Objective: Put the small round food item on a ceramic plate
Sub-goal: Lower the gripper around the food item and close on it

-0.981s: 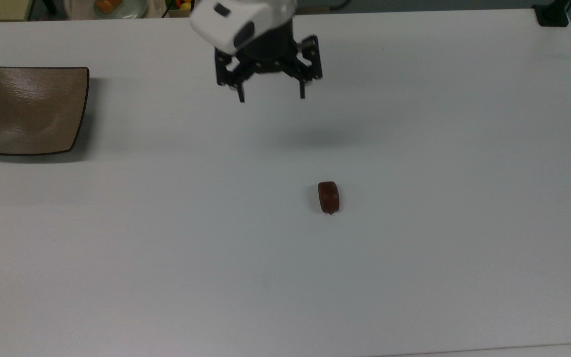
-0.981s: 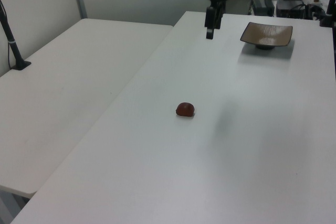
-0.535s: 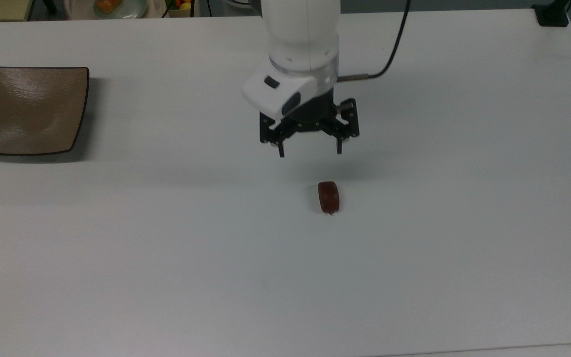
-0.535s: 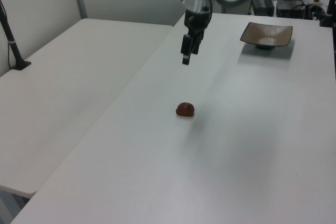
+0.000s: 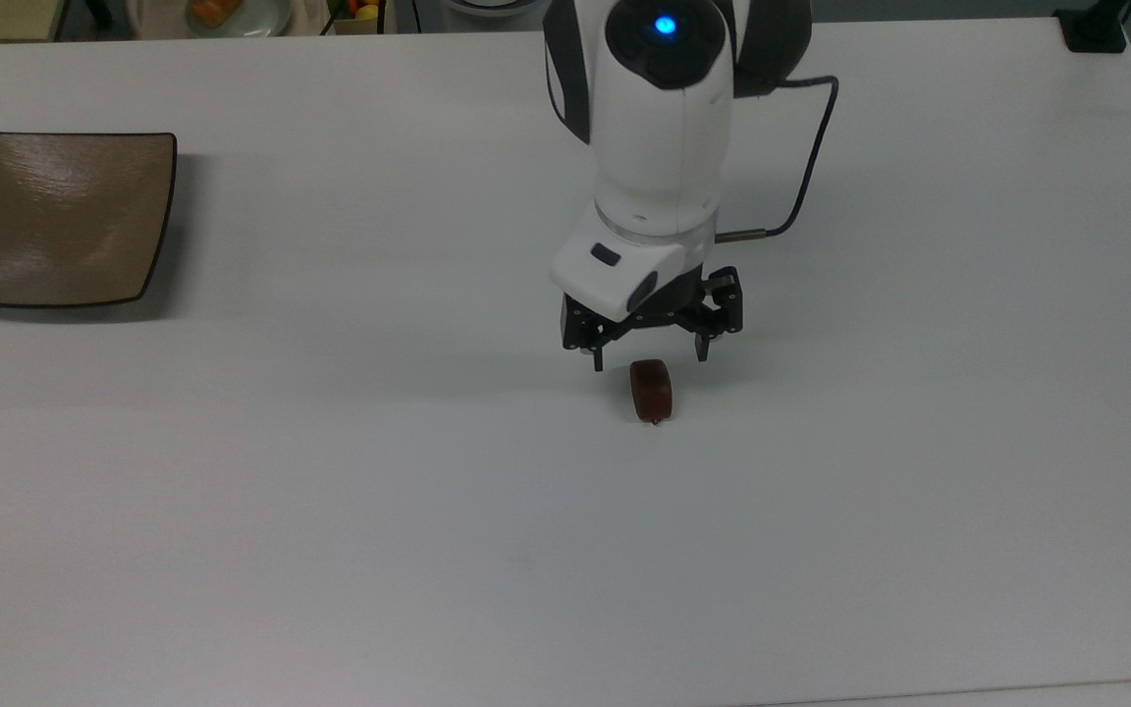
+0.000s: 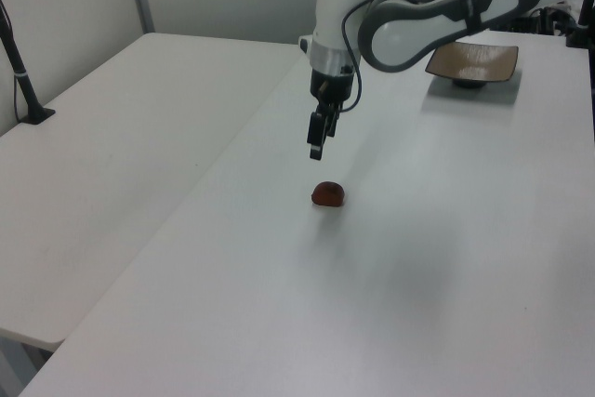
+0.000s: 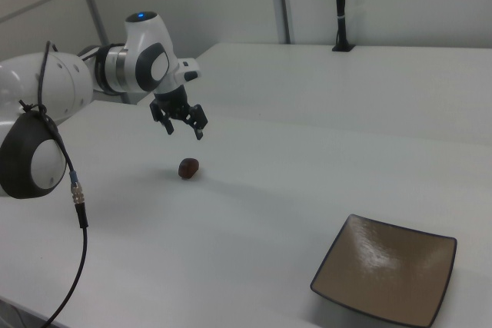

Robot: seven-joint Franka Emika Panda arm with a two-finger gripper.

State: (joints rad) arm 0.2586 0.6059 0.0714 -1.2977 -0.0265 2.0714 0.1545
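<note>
Hovering spread-fingered above the small round food item (image 5: 651, 389) on the table (image 5: 330, 511), your end effector (image 5: 651, 360) has grasped nothing; the ceramic plate (image 5: 55, 216) sits empty, well apart.

the small round food item (image 5: 651, 389) is glossy dark red-brown. the ceramic plate (image 5: 55, 218) is streaked tan-brown with a thin dark rim. the table (image 5: 330, 511) is plain white. the gripper (image 5: 651, 362) is black under a white arm (image 5: 659, 128).

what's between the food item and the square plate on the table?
Nothing. In the top view, bare white table runs from the small round food item to the square tan plate; the right view agrees.
</note>
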